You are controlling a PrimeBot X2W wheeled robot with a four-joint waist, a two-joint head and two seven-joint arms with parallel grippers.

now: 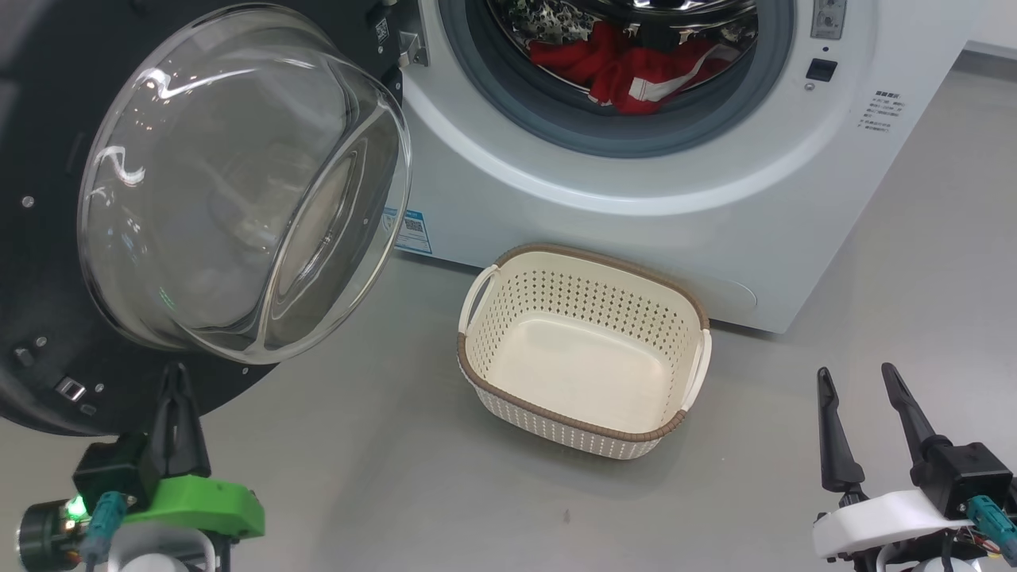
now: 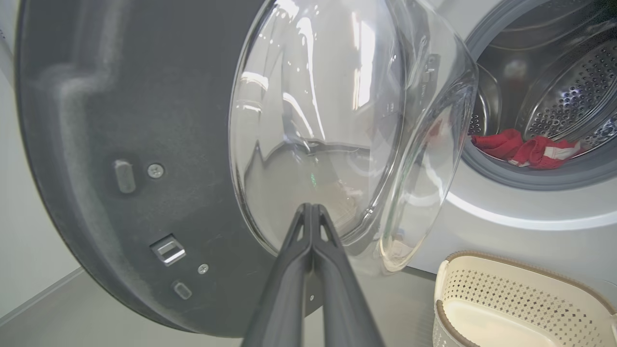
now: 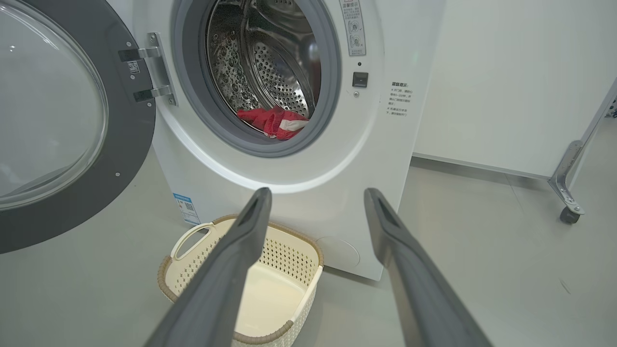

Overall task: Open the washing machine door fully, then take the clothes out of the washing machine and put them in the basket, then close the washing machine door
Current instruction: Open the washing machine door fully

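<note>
- On the floor (image 1: pixel 874 278) in front of the robot, the washing machine (image 1: pixel 636 222) stands with its round opening uncovered.
- The washing machine door (image 1: pixel 48 119) is swung out to the left of the opening in the head view. Its inner face and bulging glass window (image 1: pixel 238 183) are turned toward the robot.
- The clothes (image 1: pixel 636 71), red with white trim, lie in a heap at the front bottom of the perforated steel drum (image 3: pixel 284 72), against the grey rubber ring (image 1: pixel 493 87).
- The basket (image 1: pixel 584 258) sits upright on the floor just in front of the machine, below the opening. Its cream bottom is bare.
- The left fingers (image 1: pixel 176 413) are pressed together with nothing between them. Their tips point at the lower part of the door, under the glass window. Contact with the door cannot be told.
- The right fingers (image 1: pixel 830 429) stand spread wide and hold nothing. They sit low on the robot's right, well apart from the basket and the machine.
</note>
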